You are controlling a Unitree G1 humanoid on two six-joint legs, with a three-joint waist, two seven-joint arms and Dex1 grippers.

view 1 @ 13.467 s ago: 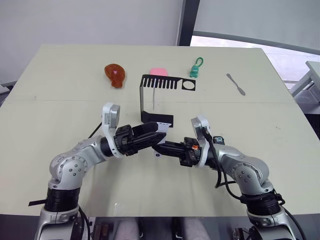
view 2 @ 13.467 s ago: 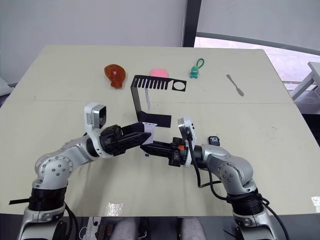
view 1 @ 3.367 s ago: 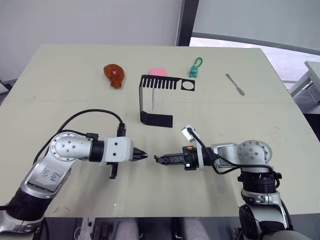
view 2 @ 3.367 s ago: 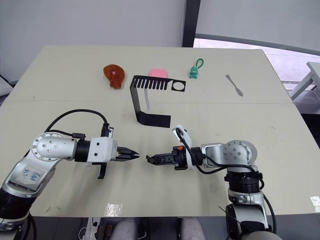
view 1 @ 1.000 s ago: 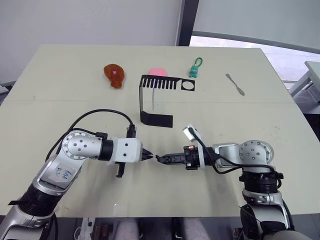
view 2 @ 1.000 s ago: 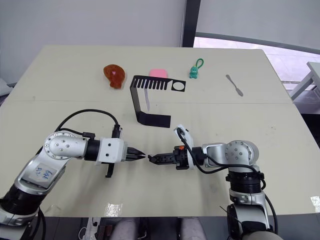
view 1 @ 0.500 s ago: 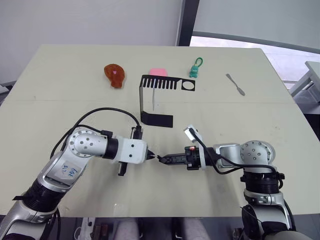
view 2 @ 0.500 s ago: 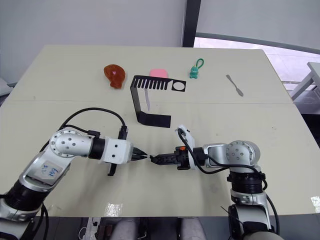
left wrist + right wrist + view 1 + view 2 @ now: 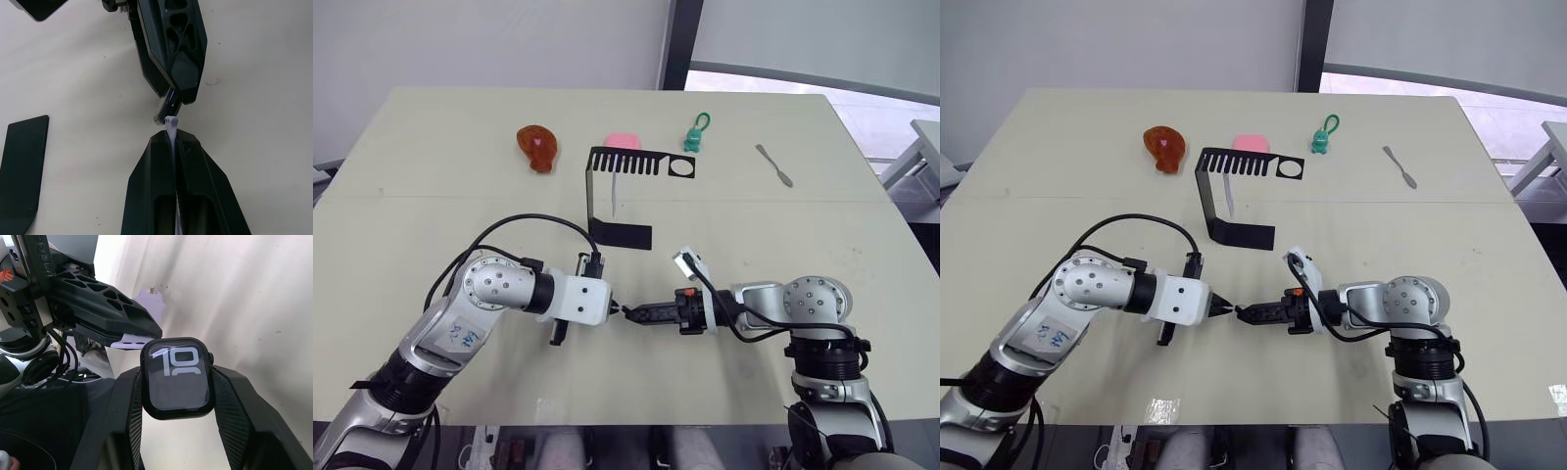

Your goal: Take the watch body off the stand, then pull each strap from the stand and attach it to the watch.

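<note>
My right gripper [image 9: 178,377] is shut on the watch body [image 9: 177,380], a small black case whose screen shows pale digits. My left gripper [image 9: 616,307] is shut on a thin lavender strap [image 9: 171,123]; the strap's tip pokes out between the fingers and meets the watch body's edge. The two grippers [image 9: 1240,312] face each other tip to tip just above the table, in front of the stand. The black stand [image 9: 636,162] sits behind them, with a second pale strap [image 9: 613,199] hanging from its comb top.
Along the far side lie a red-brown toy [image 9: 536,147], a pink object [image 9: 624,142], a green keychain figure [image 9: 695,135] and a grey metal tool [image 9: 773,164]. The stand's flat base [image 9: 622,235] lies just beyond the grippers.
My left arm has moved down, bringing the strap's tip up against the watch body. The right gripper has moved down too and is now still.
</note>
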